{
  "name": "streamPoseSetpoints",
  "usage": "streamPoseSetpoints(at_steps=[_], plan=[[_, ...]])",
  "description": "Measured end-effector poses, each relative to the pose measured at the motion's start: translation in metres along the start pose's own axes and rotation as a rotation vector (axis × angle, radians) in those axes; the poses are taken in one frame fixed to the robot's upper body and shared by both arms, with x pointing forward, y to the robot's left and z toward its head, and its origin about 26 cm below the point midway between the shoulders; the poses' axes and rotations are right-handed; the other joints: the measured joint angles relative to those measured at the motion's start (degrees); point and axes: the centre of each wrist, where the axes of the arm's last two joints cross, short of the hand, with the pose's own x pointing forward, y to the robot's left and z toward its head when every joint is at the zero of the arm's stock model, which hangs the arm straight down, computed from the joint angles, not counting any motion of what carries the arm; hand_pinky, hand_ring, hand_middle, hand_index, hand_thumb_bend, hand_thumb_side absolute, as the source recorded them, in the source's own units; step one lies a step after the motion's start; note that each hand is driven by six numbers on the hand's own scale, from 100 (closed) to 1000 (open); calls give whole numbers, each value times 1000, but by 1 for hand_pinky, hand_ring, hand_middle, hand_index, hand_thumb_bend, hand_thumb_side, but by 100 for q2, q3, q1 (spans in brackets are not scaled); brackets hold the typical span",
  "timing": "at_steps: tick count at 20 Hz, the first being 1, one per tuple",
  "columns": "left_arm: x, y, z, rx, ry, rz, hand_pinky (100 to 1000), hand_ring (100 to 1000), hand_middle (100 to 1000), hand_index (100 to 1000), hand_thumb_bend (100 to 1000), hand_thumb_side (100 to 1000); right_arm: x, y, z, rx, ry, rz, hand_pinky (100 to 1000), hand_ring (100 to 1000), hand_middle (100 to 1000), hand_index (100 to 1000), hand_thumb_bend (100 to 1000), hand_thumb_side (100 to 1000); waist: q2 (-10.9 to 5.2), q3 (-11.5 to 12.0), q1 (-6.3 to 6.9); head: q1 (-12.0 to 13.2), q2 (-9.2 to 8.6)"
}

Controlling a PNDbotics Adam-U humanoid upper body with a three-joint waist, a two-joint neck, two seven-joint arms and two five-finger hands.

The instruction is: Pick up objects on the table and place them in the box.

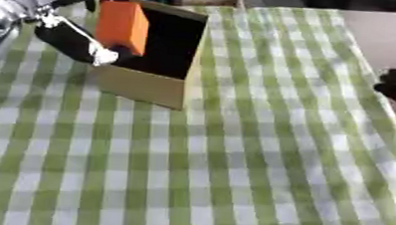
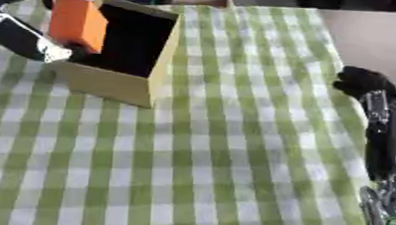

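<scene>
Left hand appears clenched around an orange rectangular block, held over the near-left rim of the open cardboard box at eleven o'clock on the green-checked table, presumably for dropping in.

Both views are evenly and softly lit, without glare. The box interior is left in deep shadow. Edges throughout are softened by blur, most strongly on the left hand and the checked cloth.
</scene>
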Motion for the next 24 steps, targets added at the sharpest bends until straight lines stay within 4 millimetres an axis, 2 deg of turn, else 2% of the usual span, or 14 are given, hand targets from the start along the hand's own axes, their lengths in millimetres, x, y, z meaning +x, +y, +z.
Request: streamPoseSetpoints(at_steps=[7, 13, 17, 22, 23, 24], plan=[[-27, -3, -30, 42, 85, -34, 565, 596, 580, 583, 143, 191, 4, 2, -7, 18, -29, -8, 816, 713, 682, 768, 100, 1000, 178, -330, 133, 213, -174], [-53, -19, -37, 40, 160, -46, 567, 596, 580, 587, 150, 190, 8, 3, -14, 34, -66, -15, 815, 714, 682, 768, 100, 1000, 354, -540, 205, 436, -307], [-63, -28, -39, 33, 196, -57, 569, 597, 582, 592, 156, 189, 11, 4, -18, 44, -89, -18, 815, 714, 682, 768, 100, 1000, 470, -687, 253, 569, -404], [-70, -37, -39, 0, 218, -71, 591, 609, 595, 613, 212, 201, 11, 4, -18, 45, -90, -22, 815, 713, 682, 767, 100, 1000, 550, -738, 291, 641, -458], [-70, -38, -39, -6, 216, -71, 627, 632, 619, 647, 301, 241, 11, 4, -18, 45, -90, -22, 815, 713, 681, 767, 100, 1000, 554, -738, 298, 647, -458], [-70, -38, -39, -12, 215, -72, 633, 638, 625, 655, 328, 248, 11, 4, -18, 45, -89, -23, 815, 713, 681, 767, 100, 1000, 554, -739, 303, 652, -458]])
